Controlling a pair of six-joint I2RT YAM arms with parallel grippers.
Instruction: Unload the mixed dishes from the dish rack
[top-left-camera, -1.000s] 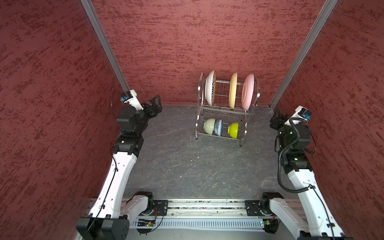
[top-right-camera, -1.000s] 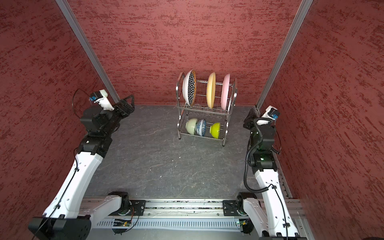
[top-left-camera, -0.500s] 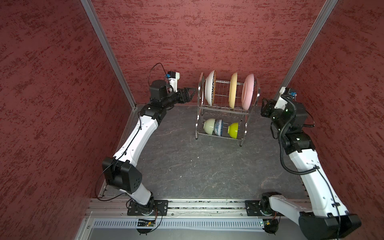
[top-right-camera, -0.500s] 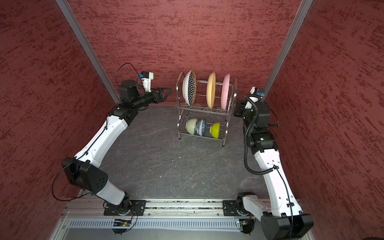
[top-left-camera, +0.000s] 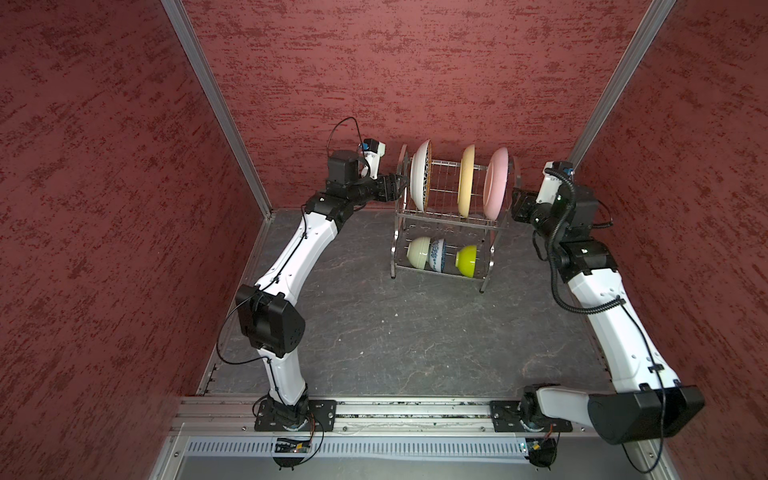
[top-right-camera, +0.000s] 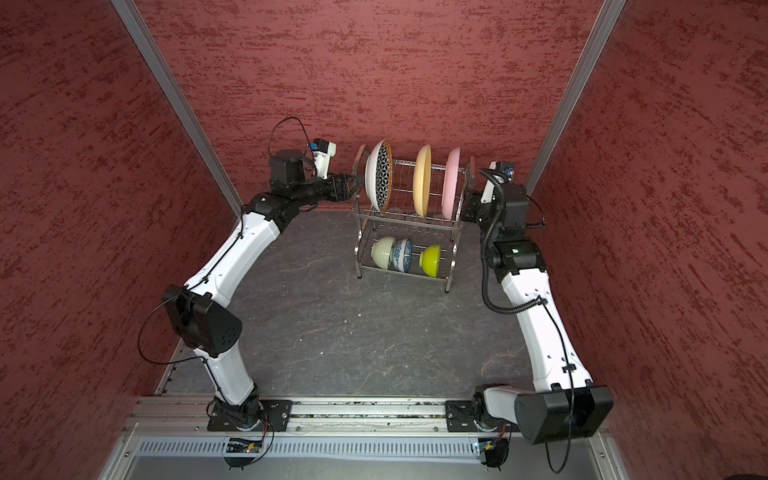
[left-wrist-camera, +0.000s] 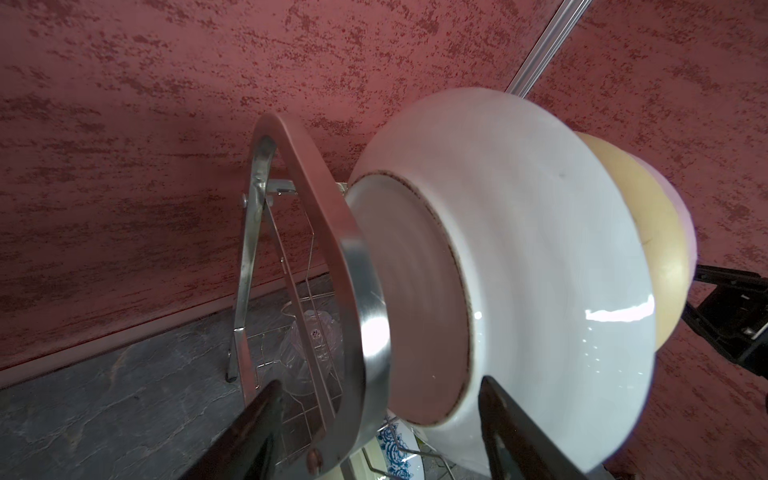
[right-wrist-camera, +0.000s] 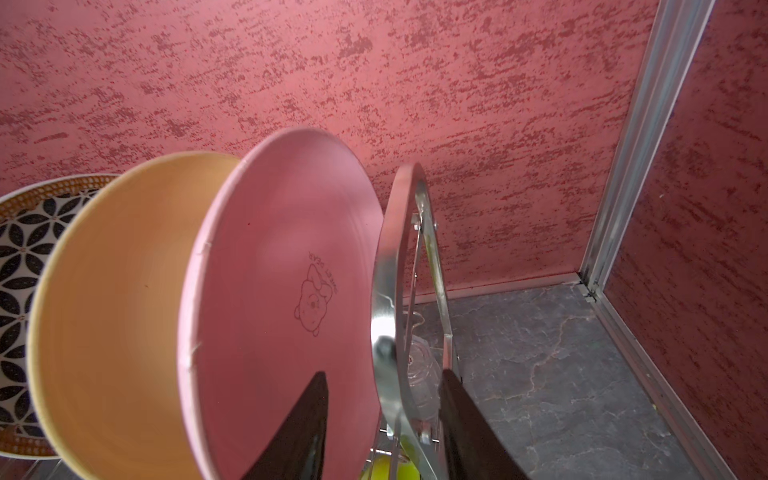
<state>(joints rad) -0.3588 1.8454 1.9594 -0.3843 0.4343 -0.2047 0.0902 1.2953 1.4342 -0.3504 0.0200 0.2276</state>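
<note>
Both claws at the dish rack (top-left-camera: 446, 220), one per end.
On the dark surface (top-left-camera: 395, 332), its lower tier holds the cream bowl (top-left-camera: 417, 250), blue-floral bowl (top-left-camera: 437, 254) and lime bowl (top-left-camera: 467, 259); above stand the patterned plate (top-right-camera: 380, 176), yellow plate (top-left-camera: 466, 183) and pink plate (top-left-camera: 495, 183). My left claw (left-wrist-camera: 379, 382) is released, astride the rack's left end by the patterned plate's back; my right claw (right-wrist-camera: 383, 373), released too, straddles the rack's right end beside the pink plate.

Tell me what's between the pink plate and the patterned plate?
The yellow plate stands there, in the rack's top tier; both top views show it.
</note>
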